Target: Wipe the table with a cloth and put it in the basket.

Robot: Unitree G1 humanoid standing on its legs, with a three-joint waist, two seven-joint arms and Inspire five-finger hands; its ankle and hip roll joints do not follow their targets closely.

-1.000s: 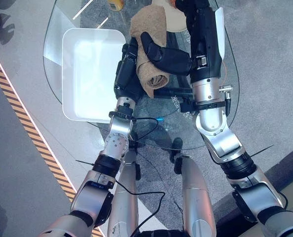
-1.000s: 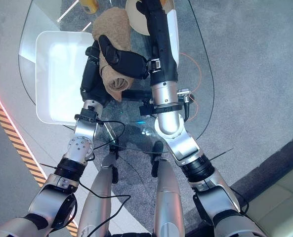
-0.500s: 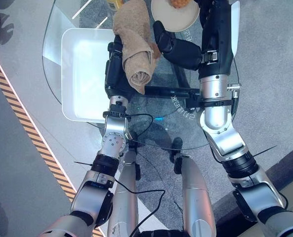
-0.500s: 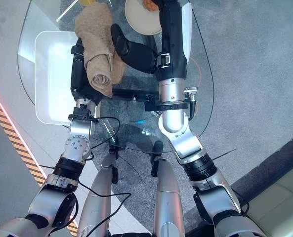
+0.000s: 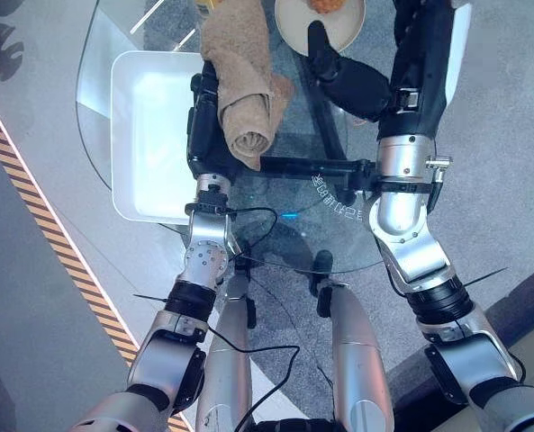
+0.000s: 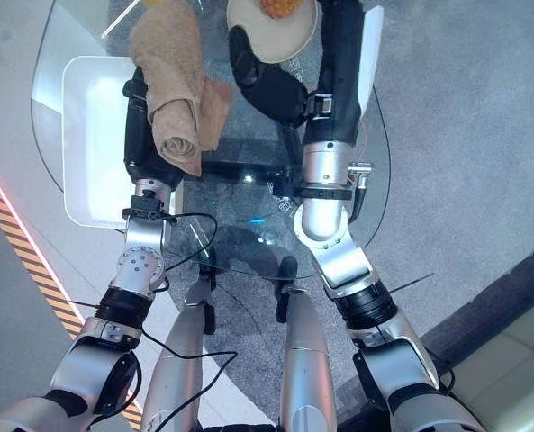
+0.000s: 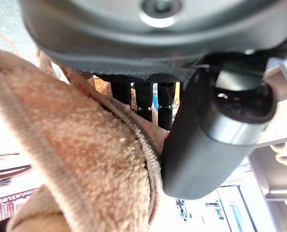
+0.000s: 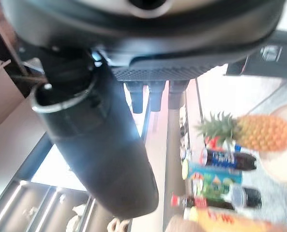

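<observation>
A tan cloth (image 5: 244,81) lies rolled and draped over my left hand (image 5: 199,135), which is above the glass table (image 5: 339,234) beside the white basket (image 5: 140,135). In the left wrist view the cloth (image 7: 61,159) lies across the palm, and the thumb (image 7: 201,145) presses against its edge. My right hand (image 5: 343,76) hangs over the table to the right of the cloth, apart from it. It is open with straight fingers (image 8: 150,96) and holds nothing.
A cream plate (image 5: 325,18) with a pineapple on it stands at the table's far side, just beyond my right hand. A yellow container (image 5: 208,7) is at the far edge. Striped tape (image 5: 32,198) runs along the floor on the left.
My right hand has let go of the cloth and drawn away to the right and farther out. My left hand has carried the cloth slightly left toward the basket.
</observation>
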